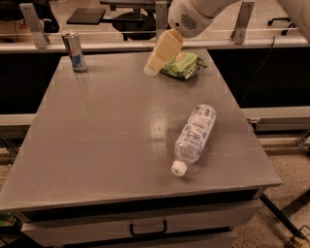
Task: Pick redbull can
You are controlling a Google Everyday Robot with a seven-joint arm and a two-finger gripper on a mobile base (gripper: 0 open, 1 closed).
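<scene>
A grey table fills the view. A white arm reaches in from the top. A clear bottle lies on its side near the front. A green bag sits at the back. The cream gripper hangs above the table just beside the bag; I cannot tell whether it is open or closed. The can stands upright at the back corner, well apart from the gripper, toward the picture's left, with its long axis vertical.
</scene>
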